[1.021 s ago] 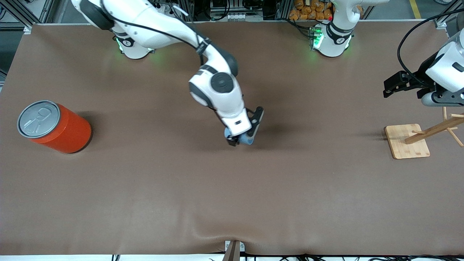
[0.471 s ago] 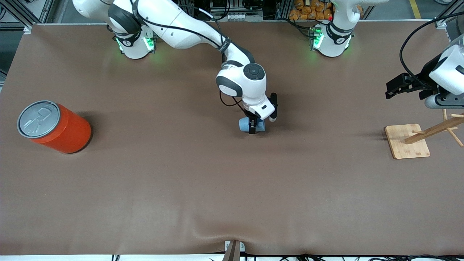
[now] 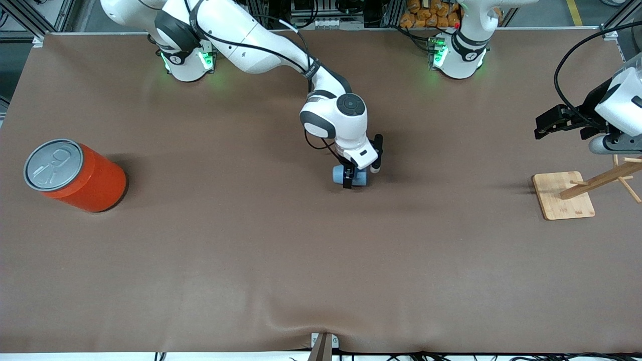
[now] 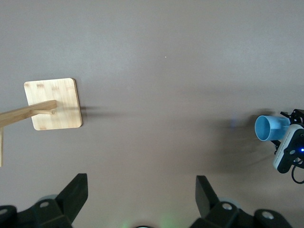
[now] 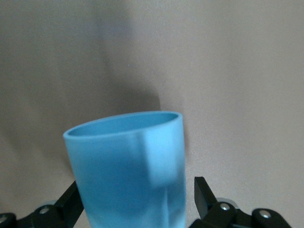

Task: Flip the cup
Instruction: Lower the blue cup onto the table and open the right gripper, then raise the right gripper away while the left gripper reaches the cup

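Note:
The small light blue cup (image 3: 340,174) is between the fingers of my right gripper (image 3: 351,178) at the middle of the table. It is being let go about on its side, just above the brown mat. In the right wrist view the cup (image 5: 128,161) fills the space between the two black fingers of my right gripper (image 5: 135,190), which is opening to let it go. The left wrist view shows the cup (image 4: 268,127) with its darker mouth in sight. My left gripper (image 3: 539,128) waits open and empty at the left arm's end of the table; its own view shows it (image 4: 141,179) over bare mat.
A big orange can (image 3: 75,175) with a grey pull-tab lid stands at the right arm's end of the table. A wooden stand on a square base (image 3: 563,195) sits at the left arm's end, beside the left gripper; the base also shows in the left wrist view (image 4: 53,103).
My right arm carried the cup toward the left arm's end and turned its wrist, then shifted slightly and dropped a little. The left arm has hardly moved.

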